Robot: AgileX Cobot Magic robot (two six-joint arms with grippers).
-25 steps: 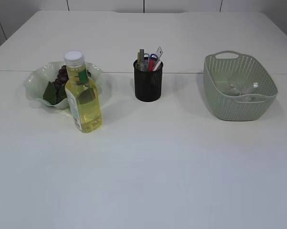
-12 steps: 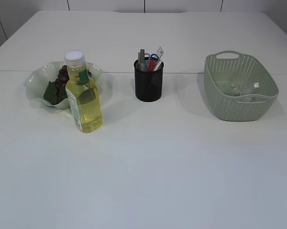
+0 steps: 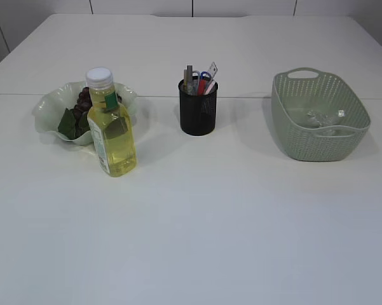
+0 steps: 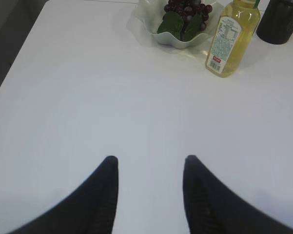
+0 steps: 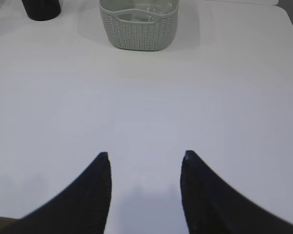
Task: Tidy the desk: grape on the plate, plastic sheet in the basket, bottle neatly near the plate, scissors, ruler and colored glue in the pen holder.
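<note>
Grippers, left gripper (image 4: 150, 163) and right gripper (image 5: 144, 158), hover over bare surface (image 3: 197, 229) with jaws spread and empty, grape (image 3: 82, 100) in plate (image 3: 47, 108) at ten o'clock, plastic sheet (image 3: 324, 118) in basket (image 3: 318, 143) at two.

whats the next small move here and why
Probably none beyond keeping both arms back. The grapes sit on the plate, the bottle stands upright beside it, the pen holder holds the tools, and the plastic sheet lies in the basket. Left gripper and right gripper are open, holding nothing.
</note>
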